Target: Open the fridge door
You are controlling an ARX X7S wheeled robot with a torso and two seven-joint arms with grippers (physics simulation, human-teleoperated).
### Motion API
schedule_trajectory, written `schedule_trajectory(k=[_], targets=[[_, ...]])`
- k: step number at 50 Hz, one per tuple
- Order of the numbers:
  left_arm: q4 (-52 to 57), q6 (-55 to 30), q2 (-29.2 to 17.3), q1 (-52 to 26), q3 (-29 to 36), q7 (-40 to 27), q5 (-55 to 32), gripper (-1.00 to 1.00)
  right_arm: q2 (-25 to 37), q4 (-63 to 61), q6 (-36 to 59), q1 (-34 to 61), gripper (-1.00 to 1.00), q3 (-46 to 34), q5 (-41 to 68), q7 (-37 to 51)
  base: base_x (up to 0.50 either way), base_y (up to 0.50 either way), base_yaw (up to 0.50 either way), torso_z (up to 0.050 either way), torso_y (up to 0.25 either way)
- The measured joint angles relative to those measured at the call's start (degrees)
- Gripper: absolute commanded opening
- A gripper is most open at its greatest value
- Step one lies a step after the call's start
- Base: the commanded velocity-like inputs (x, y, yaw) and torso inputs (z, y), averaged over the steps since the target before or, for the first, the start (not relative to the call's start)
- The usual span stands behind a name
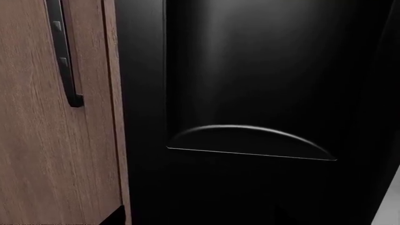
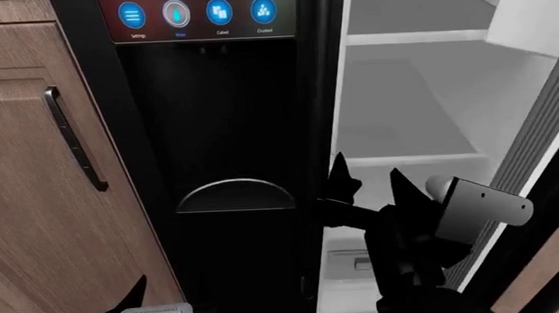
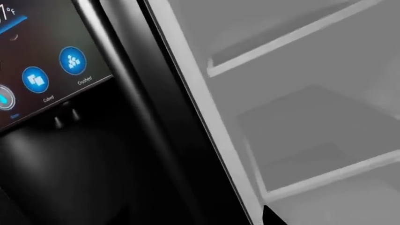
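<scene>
Already the fridge door point(image 2: 530, 160) is standing swung well outward at the right of the head view, its ribbed white inner edge showing, and the white compartment point(image 2: 419, 108) behind it is lying exposed with its shelves point(image 2: 407, 154). Beside the opening, the narrower black dispenser door point(image 2: 212, 131) with its blue-icon panel point(image 2: 198, 15) is sitting closed, and a brown wooden cabinet door point(image 2: 26, 174) with a dark bar handle point(image 2: 74, 139) is flanking it on the far side. Judging from this, the task is looking nearly finished; the step in hand appears to be the last widening of the swing, and the next move is probably calling for the right arm to push the door further outward or simply to draw clear without bumping the shelves. The right gripper point(image 2: 365, 177) is hovering in the gap between dispenser door and open door, its dark fingers point(image 2: 342, 175) spread apart and grasping nothing. The left gripper point(image 2: 139, 304) is sitting low in front of the cabinet, mostly cut off by the frame, so whether it is released or clenched cannot be told. The door's outer face and long handle are being hidden from every view.
</scene>
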Motion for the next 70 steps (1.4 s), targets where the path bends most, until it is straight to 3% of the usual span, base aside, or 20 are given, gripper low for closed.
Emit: schedule_trajectory(k=[7, 21, 40, 70], targets=[[-0.67, 0.33, 0.11, -0.27, 0.21, 0.49, -0.25, 1.0, 3.1, -3.46, -0.95, -1.93, 1.0, 2.54, 3.65, 1.01, 0.0, 0.0, 0.0, 0.003, 0.002], [-1.23, 0.26, 0.22, -0.84, 0.81, 1.01, -0.41, 1.0, 8.83, -4.85, 1.09, -5.4, 1.0, 9.78, -7.52, 8.07, 0.0, 0.0, 0.0, 0.005, 0.001], [-1.96, 0.42, 0.3, -1.44, 1.42, 1.61, -0.62, 1.0, 18.67, 15.53, 1.09, -3.24, 1.0, 20.2, -16.01, 14.57, 0.0, 0.0, 0.0, 0.0, 0.0], [-2.46, 1.0, 0.18, -1.54, 1.88, 1.84, -0.82, 1.0, 20.25, 31.87, -2.66, -2.97, 1.0, 25.6, -22.85, 15.09, 0.0, 0.0, 0.0, 0.0, 0.0]])
